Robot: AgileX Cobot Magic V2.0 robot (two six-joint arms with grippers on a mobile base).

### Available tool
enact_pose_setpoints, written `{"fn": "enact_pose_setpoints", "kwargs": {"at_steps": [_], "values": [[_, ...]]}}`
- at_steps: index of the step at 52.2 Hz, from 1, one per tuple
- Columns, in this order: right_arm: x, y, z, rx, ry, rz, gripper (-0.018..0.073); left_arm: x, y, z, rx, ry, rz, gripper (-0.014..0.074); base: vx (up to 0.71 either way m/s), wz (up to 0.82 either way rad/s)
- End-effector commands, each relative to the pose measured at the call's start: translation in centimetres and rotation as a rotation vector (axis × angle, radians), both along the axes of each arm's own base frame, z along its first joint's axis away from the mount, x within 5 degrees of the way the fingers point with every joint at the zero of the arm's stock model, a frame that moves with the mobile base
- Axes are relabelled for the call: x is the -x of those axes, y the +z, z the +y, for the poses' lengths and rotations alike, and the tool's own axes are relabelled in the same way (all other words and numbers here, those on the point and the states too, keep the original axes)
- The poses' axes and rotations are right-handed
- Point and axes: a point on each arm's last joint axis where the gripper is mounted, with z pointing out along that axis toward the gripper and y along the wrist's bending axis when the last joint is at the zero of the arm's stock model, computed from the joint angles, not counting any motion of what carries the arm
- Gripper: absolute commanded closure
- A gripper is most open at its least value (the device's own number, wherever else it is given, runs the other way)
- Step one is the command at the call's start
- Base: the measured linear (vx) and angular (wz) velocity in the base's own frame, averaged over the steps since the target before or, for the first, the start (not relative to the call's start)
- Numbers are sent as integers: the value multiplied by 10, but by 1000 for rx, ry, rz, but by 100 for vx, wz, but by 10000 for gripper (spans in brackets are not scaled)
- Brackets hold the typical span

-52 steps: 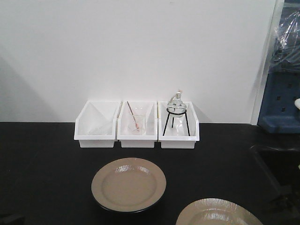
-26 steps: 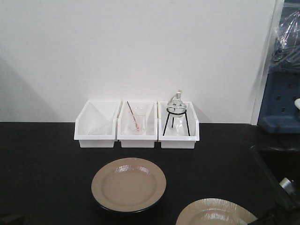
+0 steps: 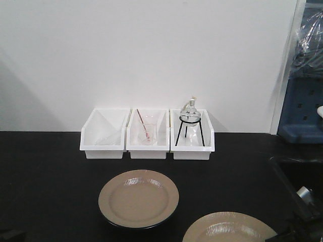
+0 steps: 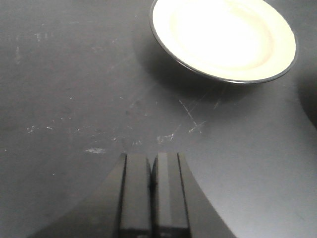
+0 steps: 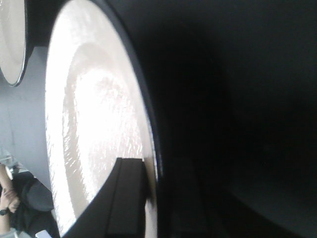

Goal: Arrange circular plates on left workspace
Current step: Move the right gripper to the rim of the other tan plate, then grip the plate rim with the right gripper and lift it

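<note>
**fig. — front, left-wrist and right-wrist views of a two-arm plate transfer.** the far plate (image 3: 139,199) lies flat on the bench (image 3: 45,176), directly in front of the middle bin (image 3: 147,150) and apart from it. the near plate (image 3: 229,231) sits further forward of that bin and to its right, cut by the lower frame edge. whether it rests on the bench or is raised off it cannot be told.

the right gripper (image 5: 150,201) is clamped on the near plate's rim. in the right-wrist view one finger (image 5: 130,198) lies over the glossy top face, and the other is lost in shadow beneath. the left gripper (image 4: 151,191) holds nothing, its fingers pressed together, low over bare bench forward and left of the middle bin.

the step in hand is judged to be carrying the near plate to open bench left of the middle bin. the hold is at one edge only, and on a glazed surface, so the plate is likely to sag or slip if swung fast. a good pass would:

- keep the plate level
- raise it enough to clear the far plate's rim
- move slowly
- set the foot down flat
- release only once the bench bears the weight
- leave a gap between the two plates

the left gripper should keep clear of the path.
</note>
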Motion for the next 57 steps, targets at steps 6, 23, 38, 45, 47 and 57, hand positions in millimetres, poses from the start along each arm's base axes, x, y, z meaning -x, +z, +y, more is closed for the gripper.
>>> {"fn": "enact_pose_setpoints", "kwargs": {"at_steps": [6,23,38,45,47,57], "values": [[-1,62,-21,-31,-119,-150,565,-2,15,1,20,35,-63,596,0,0],[-11,114,-16,-256,-238,-318,565,-2,15,2,24,40,-65,596,0,0],[-38,140,42,-384,-237,-410,565,-2,15,2,22,47,-68,596,0,0],[-51,143,83,-339,-251,-431,565,-2,15,2,22,47,-68,596,0,0],[-53,143,94,-322,-257,-434,565,-2,15,2,22,47,-68,596,0,0],[-69,127,145,-336,-264,-400,565,-2,15,2,25,41,-65,596,0,0]]}}
